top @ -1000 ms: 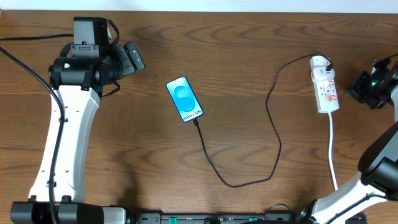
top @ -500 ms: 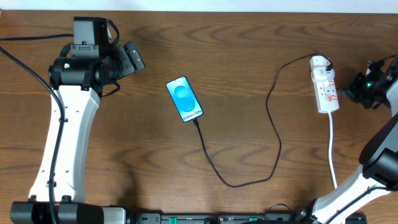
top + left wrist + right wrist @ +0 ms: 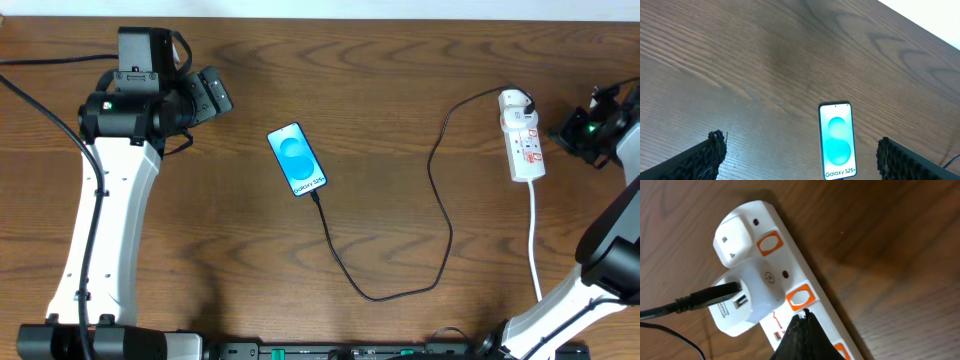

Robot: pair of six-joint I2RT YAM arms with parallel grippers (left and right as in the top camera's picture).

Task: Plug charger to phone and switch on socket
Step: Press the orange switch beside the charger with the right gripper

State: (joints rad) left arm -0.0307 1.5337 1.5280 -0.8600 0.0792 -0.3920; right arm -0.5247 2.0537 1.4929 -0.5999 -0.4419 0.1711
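Observation:
The phone [image 3: 297, 159] with its blue screen lies at the table's middle; it also shows in the left wrist view [image 3: 837, 141]. The black charger cable [image 3: 440, 200] runs from the phone's lower end in a loop to a white adapter [image 3: 742, 300] plugged into the white socket strip [image 3: 522, 135]. My right gripper [image 3: 575, 132] is shut, just right of the strip. In the right wrist view its closed tips [image 3: 802, 315] are over the strip [image 3: 805, 280] beside an orange switch [image 3: 800, 298]. My left gripper [image 3: 212, 95] is open and empty, left of the phone.
The strip's white lead [image 3: 535, 240] runs toward the front edge. An empty socket sits at the strip's rounded end. Bare wood lies between phone and strip.
My right gripper has shifted slightly, up and toward the strip's right side. The left arm, phone and cable have not moved.

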